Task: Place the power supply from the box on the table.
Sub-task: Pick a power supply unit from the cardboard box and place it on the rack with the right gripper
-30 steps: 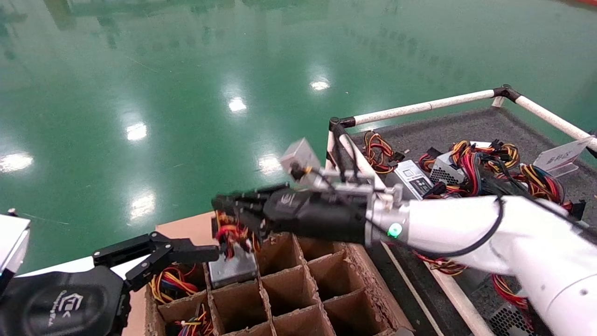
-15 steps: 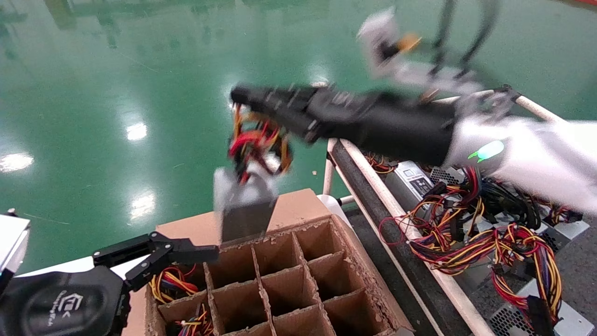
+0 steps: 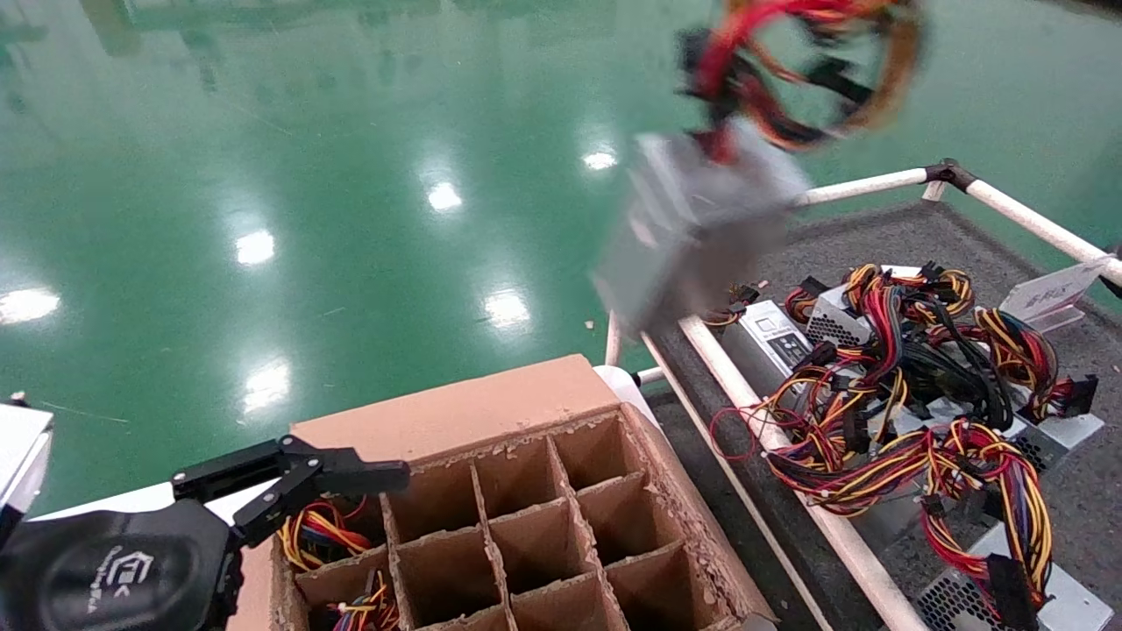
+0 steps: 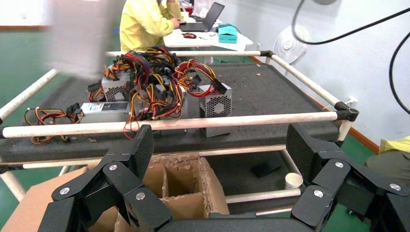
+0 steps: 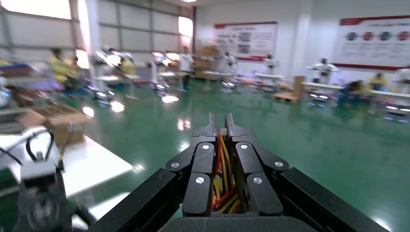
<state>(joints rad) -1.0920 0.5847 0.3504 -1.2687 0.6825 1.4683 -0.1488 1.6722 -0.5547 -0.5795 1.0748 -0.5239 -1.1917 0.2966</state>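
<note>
Left gripper (image 3: 351,478) hangs spread wide at the box (image 3: 649,491), idle. The box shows mostly empty cells; wires fill two on its left. Still lifting, moving right: the power supply (image 3: 692,228) dangles by its wires above the table (image 3: 885,232) rail, right gripper (image 5: 218,126) pinching them

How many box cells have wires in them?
2: the far-left corner cell and the cell just nearer. The box has its near rows cut off, so more may be hidden. The right claw holds a supply aloft by its wires.
</note>
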